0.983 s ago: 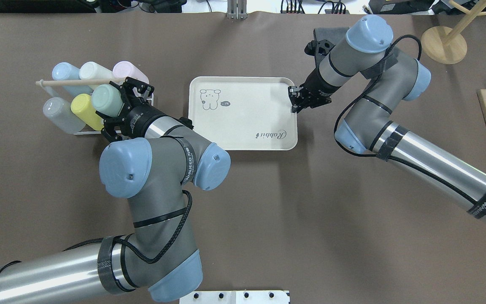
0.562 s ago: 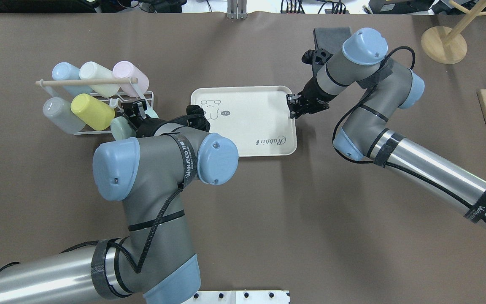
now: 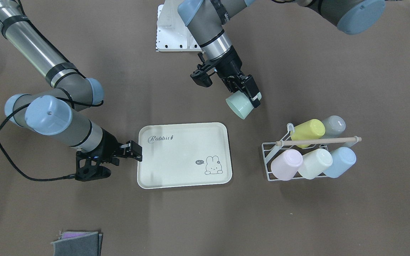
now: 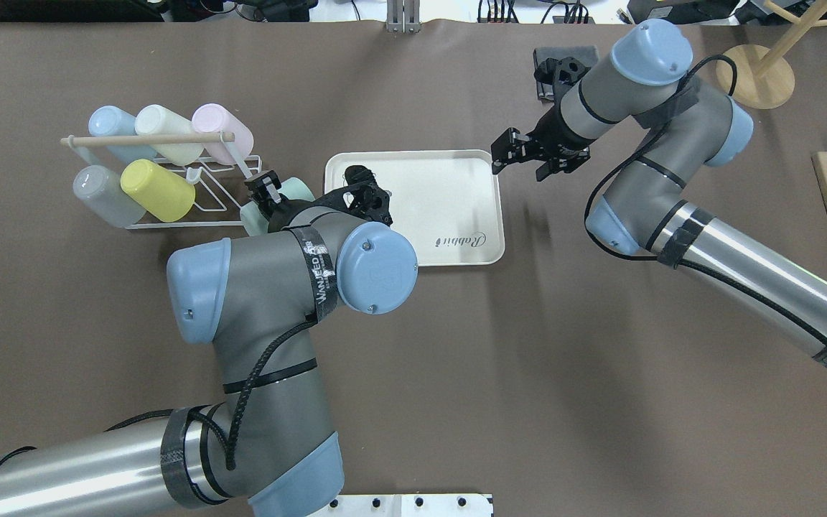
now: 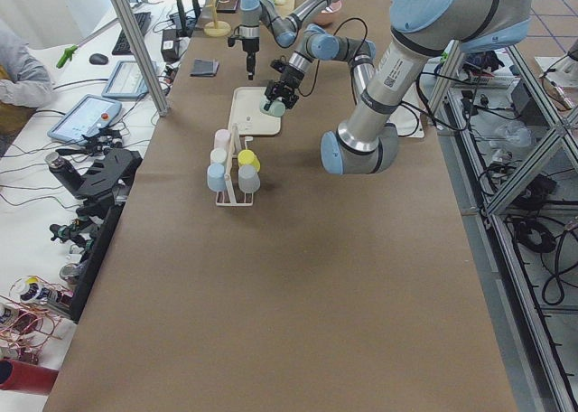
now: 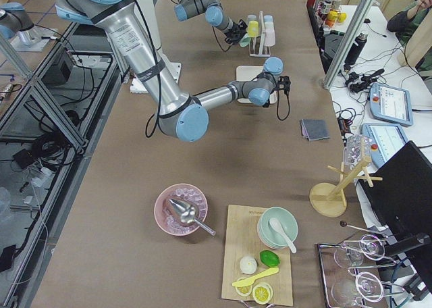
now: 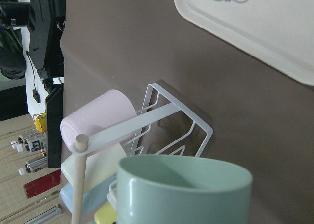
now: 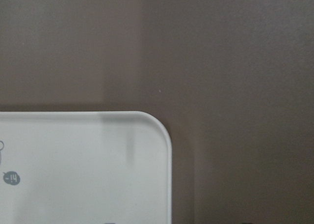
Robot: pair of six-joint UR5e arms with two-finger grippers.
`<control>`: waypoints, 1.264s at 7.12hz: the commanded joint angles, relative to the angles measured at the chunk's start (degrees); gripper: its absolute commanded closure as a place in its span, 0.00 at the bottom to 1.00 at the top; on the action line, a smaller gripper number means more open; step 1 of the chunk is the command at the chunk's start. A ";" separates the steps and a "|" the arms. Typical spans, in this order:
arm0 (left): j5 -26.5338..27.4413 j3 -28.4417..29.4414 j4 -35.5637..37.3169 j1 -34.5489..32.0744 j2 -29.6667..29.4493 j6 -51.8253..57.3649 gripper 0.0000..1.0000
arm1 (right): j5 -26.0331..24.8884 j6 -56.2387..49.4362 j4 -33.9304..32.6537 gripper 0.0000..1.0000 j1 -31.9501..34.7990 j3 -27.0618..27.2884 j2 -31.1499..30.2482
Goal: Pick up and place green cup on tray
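Mint-green and tipped well off upright, the green cup (image 3: 240,106) hung above the brown table (image 3: 297,220). It was clamped between the fingers of the left gripper (image 3: 244,96), with its wide mouth open to the wrist camera. The cup was in the air by the gap between the tray and a cup rack, resting on neither. The tray (image 3: 180,160), cream with a grey "Rabbit" script and a small bunny drawing, lay flat near the middle of the table. Just to the robot's left of it stood a white wire rack (image 4: 216,190) with a wooden rod (image 3: 315,141) across its top. The rack carried five cups lying on their sides. A yellow cup (image 3: 308,129) and a grey cup (image 3: 333,125) filled the row nearer the robot. A pink cup (image 3: 286,164), a cream cup (image 3: 315,163) and a blue cup (image 3: 340,161) filled the far row. On the tray's other side, the right gripper (image 4: 501,154) hovered by the far right corner, jaws apart and holding nothing. Its wrist camera looked down on that rounded corner. A folded grey cloth (image 3: 77,243) lay toward the table's far edge, beyond the right arm.
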 commanded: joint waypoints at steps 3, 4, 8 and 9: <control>0.87 6.70 -28.98 1.38 -0.75 -19.91 0.88 | -2.64 -4.10 -22.43 0.00 11.70 22.13 -12.33; 3.31 12.83 -42.31 1.38 -2.15 -20.09 0.87 | -9.71 -12.30 -33.21 0.00 11.29 28.88 -14.19; 11.32 21.40 -61.82 1.21 -2.69 -27.38 0.85 | -16.33 -41.52 -61.10 0.00 20.20 42.05 -23.12; 11.86 24.72 -69.00 1.29 -2.77 -27.73 0.83 | -13.06 -50.09 -59.78 0.00 27.56 41.79 -28.04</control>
